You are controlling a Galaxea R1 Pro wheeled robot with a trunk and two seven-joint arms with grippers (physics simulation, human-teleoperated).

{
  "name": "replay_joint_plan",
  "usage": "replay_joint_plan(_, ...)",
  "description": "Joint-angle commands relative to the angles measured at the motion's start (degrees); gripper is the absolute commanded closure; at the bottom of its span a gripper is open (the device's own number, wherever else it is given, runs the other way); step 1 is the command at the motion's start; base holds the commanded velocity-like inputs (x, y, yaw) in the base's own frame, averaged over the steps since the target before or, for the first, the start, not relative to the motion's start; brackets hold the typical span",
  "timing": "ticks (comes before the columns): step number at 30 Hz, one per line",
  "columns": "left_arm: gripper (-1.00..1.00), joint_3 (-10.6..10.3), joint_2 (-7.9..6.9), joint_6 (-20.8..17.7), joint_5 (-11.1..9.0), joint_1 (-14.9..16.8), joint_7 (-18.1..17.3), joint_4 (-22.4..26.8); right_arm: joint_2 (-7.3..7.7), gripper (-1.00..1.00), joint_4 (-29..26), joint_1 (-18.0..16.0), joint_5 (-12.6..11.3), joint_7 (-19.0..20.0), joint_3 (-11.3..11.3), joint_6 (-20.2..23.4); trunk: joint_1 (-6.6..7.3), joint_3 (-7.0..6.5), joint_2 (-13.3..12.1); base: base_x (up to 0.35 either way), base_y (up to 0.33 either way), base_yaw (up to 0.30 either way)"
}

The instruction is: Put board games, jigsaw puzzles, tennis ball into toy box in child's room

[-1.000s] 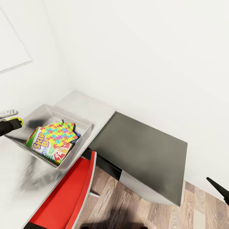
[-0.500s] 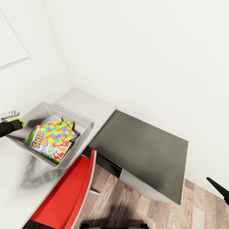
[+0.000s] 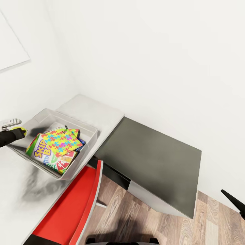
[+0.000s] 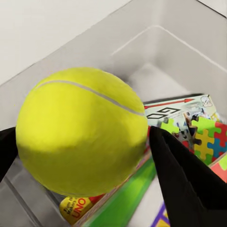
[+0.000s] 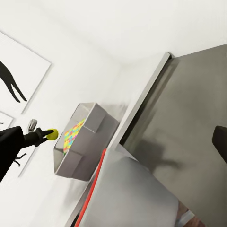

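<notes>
The left hand (image 3: 15, 132) is closed on the tennis ball (image 4: 82, 130), which sits pinched between its two black fingers (image 4: 182, 179) just above the near-left edge of the toy box (image 3: 86, 127). The grey box stands on the pale desk (image 3: 98, 112) and already holds a bright jigsaw puzzle (image 3: 63, 140) lying on top of the SKIP-BO game (image 3: 42, 153), with more flat boxes under them. A red chair (image 3: 73, 200) stands by the desk, beside a dark cabinet (image 3: 153, 160). Of the right hand (image 3: 234, 201), both black fingers show at the frame edges; it is wide open.
</notes>
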State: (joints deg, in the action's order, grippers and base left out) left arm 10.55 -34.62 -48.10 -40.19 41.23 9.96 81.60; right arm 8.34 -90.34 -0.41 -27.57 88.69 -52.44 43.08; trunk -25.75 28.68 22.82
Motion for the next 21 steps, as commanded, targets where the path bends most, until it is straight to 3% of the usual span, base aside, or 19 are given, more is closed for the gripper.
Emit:
replay_joint_plan(1, -1.0, 0.0, -0.01, -0.2, -0.6, 0.0, 0.5, 0.1, 0.01, -1.0, 0.0, 0.0, 0.0, 0.2, 0.0, 0.6, -0.03, 0.08, 0.1, 0.0, 0.0, 0.0)
replay_joint_plan(21, -1.0, 0.2, -0.24, -0.9, -1.2, 0.1, -0.3, 0.3, 0.0, -1.0, 0.0, 0.0, 0.0, 0.1, -0.1, 0.4, -0.03, 0.08, 0.1, 0.0, 0.0, 0.0)
